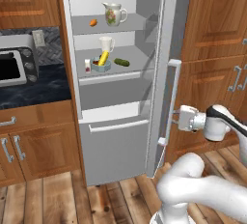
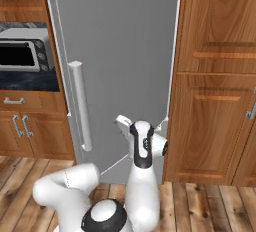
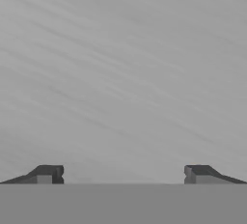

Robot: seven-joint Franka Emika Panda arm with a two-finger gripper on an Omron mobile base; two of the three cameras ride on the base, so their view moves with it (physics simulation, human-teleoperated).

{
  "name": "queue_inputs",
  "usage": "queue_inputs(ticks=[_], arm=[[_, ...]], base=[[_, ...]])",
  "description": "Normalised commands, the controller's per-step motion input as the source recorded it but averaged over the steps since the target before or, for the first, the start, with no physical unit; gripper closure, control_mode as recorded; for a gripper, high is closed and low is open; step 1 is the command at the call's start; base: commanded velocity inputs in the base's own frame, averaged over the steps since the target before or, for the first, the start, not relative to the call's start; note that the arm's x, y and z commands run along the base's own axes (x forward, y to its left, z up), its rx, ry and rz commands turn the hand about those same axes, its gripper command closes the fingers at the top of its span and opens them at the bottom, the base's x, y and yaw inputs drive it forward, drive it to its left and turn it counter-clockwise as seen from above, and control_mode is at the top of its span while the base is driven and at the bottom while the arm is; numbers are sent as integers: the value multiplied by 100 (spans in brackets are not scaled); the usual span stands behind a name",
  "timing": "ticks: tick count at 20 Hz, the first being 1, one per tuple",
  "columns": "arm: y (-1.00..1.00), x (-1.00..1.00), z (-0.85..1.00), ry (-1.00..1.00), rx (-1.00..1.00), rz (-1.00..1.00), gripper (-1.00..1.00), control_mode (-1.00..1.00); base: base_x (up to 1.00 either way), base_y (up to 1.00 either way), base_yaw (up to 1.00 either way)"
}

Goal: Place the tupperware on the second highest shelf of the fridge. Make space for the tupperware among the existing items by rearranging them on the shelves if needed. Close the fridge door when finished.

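The fridge (image 1: 116, 97) stands open, its fridge door (image 1: 164, 73) swung out edge-on. On the second highest shelf (image 1: 111, 77) sits the tupperware (image 1: 102, 65), a grey-blue bowl with something yellow in it, between a small white bottle (image 1: 87, 65), a pale mug (image 1: 106, 43) and a dark cucumber (image 1: 121, 62). The shelf above carries a floral jug (image 1: 114, 14) and an orange vegetable (image 1: 93, 22). My gripper (image 1: 174, 117) (image 2: 141, 123) (image 3: 123, 174) is open and empty, close against the door's outer grey face (image 2: 125, 51) (image 3: 123, 73), right of the lower half of its bar handle (image 2: 80, 106).
A toaster oven (image 1: 14, 66) stands on the dark counter left of the fridge. Wooden cabinets (image 1: 217, 49) (image 2: 220, 101) line the wall right of the door. The fridge's lower drawer (image 1: 116, 146) is shut. Wood floor lies in front.
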Motion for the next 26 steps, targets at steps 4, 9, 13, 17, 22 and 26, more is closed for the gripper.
queue_inputs(ticks=[4,9,13,17,22,26], arm=[[22,52,71,18,-11,-49,-100,-100],[7,45,93,20,-8,-42,-100,-100],[12,41,84,20,-10,-40,-100,-100],[4,47,86,20,-5,-34,-100,-100],[-6,55,99,25,0,-22,-100,-100],[-17,48,100,27,1,-15,-100,-100]], base=[[0,0,0],[0,0,0],[0,0,0],[0,0,0],[0,0,0],[0,0,0]])
